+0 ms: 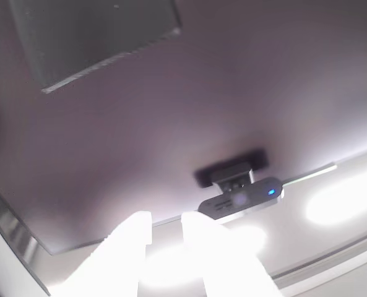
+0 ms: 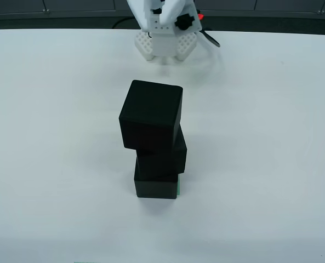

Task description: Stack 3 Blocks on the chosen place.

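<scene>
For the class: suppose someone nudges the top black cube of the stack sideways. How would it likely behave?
The top cube would probably slide rather than roll, since its faces are flat. It sits skewed and overhanging the middle cube, so a push may tip it off. Its matte faces suggest decent grip.

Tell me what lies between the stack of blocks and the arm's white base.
In the view from above, nothing: bare white table separates the three stacked blocks from the arm's white base.

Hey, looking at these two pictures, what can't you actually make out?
- Green patch: view from above, nearly all covered by the stack of blocks; only a sliver shows.
- Hand: view riding on it, fingers washed out white by glare.
- Arm base: view from above, cut off by the top edge.
</scene>
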Robot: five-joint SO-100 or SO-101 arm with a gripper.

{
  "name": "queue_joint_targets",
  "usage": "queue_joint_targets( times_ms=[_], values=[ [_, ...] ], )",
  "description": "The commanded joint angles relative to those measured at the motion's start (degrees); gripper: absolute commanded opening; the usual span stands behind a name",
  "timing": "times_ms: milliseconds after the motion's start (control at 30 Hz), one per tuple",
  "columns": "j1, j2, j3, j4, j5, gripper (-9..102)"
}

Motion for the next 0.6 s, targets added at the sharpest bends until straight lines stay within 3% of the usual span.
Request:
queue_joint_targets(
  times_ms=[0, 233, 333, 567],
  values=[
    [-0.44, 2.46, -4.13, 5.80, 17.05, 0],
    [0.79, 7.29, -0.97, 11.16, 52.03, 0],
    [-0.35, 9.23, 3.52, 12.57, 61.52, 0],
    [-2.72, 13.71, 14.68, 15.12, 65.48, 0]
  ],
)
